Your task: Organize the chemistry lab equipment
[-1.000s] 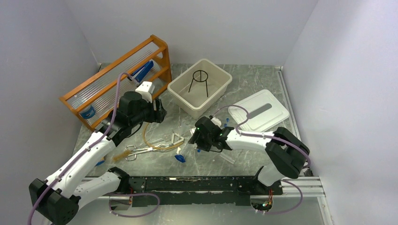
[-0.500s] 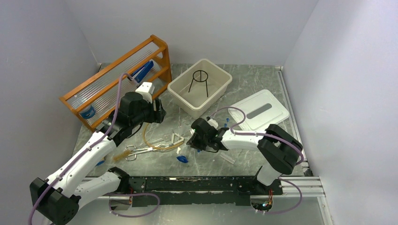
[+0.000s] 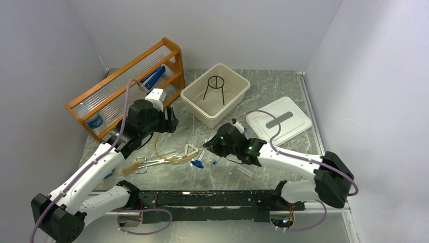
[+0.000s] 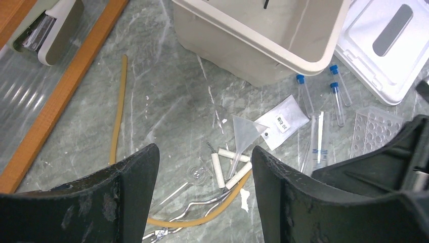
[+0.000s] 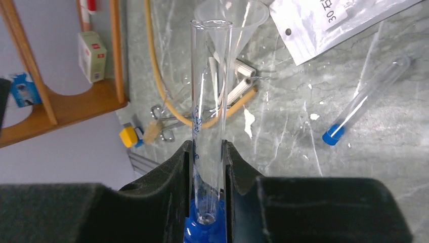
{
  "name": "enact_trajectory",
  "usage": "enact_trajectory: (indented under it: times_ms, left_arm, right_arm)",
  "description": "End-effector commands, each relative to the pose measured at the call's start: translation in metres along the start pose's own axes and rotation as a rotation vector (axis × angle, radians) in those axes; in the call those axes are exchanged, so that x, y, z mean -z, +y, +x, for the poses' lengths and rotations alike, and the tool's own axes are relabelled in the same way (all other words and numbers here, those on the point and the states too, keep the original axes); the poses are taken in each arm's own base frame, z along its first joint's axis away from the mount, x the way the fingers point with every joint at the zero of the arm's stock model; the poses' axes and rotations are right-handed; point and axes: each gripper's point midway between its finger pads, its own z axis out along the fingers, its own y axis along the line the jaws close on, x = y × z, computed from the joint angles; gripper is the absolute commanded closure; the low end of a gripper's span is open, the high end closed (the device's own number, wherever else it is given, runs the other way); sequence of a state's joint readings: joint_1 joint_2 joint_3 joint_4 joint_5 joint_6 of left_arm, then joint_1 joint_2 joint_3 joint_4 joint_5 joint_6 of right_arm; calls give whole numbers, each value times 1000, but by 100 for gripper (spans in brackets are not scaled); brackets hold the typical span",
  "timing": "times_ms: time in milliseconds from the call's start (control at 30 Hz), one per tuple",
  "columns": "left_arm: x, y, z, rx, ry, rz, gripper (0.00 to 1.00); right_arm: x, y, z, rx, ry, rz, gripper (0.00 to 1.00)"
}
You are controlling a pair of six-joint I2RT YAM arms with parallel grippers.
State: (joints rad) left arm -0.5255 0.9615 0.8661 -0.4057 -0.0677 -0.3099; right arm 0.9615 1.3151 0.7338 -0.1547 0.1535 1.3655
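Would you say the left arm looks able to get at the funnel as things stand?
Probably yes: the left gripper is open above it, and the funnel lies uncovered, though its stem seems to rest across the wire triangle.

The black wire ring tripod (image 3: 215, 87) stood in the beige plastic tub (image 3: 230, 107) at the back of the grey marbled surface (image 3: 273, 86), the orange wooden rack (image 3: 121, 91) to its left, the white plastic lid (image 3: 293, 124) to its right. Before the tub lay the white packet (image 4: 282, 121), 3 blue-capped vials (image 4: 305, 98) right of it, the tan tubing (image 4: 120, 109) left. The clear graduated cylinder (image 5: 209, 76) sat in the right gripper (image 5: 207, 152).
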Motion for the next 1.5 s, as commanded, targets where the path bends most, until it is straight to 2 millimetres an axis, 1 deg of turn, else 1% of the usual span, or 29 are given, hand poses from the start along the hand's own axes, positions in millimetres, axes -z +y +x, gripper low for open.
enact_trajectory:
  times_ms: [0,67,167,300,400,467,500,533,600,667,700,733,800,933,1033,1200,1300,1367,1467]
  left_arm:
    - [7,-3,-18,8,-79,9,29]
    - [11,-4,-24,11,-106,12,29]
    - [17,-1,-32,20,-146,-3,28]
    - [30,-4,-44,27,-213,19,27]
    - [40,-8,-52,30,-273,52,26]
    - [46,-9,-55,33,-301,62,25]
    - [45,-8,-55,34,-306,60,25]
    - [44,-8,-54,31,-308,59,25]
    - [41,-7,-51,23,-289,53,25]
    - [36,-6,-47,15,-260,48,25]
    - [34,-6,-45,13,-249,47,25]
    - [32,-7,-43,11,-240,50,26]
    - [28,-8,-41,13,-228,54,26]
    - [25,-8,-36,15,-212,56,26]
    - [24,-6,-35,13,-207,47,26]
    - [24,-6,-35,7,-203,43,26]
    - [24,-5,-34,5,-203,41,26]
    - [25,-5,-34,5,-203,39,26]
    - [26,-4,-33,6,-205,36,26]
  right_arm:
    - [22,-2,-23,27,-91,30,83]
    - [34,8,-38,57,-140,18,83]
    - [51,32,-71,124,-221,-10,83]
    - [66,76,-124,171,-290,-115,83]
    - [73,96,-170,197,-369,-123,83]
    - [68,95,-198,201,-404,-92,83]
    - [63,94,-209,207,-414,-77,83]
    - [58,93,-218,214,-423,-57,83]
    - [42,88,-230,235,-429,0,83]
    - [25,82,-237,250,-429,46,83]
    - [17,81,-239,252,-427,61,83]
    - [4,76,-241,255,-421,85,83]
    - [-11,72,-243,254,-416,114,83]
    - [-43,60,-238,253,-388,169,83]
    - [-57,52,-233,242,-395,213,84]
    - [-74,39,-232,178,-421,273,84]
    - [-83,25,-232,131,-425,353,84]
    - [-91,13,-228,99,-395,417,83]
    - [-99,6,-227,71,-372,477,82]
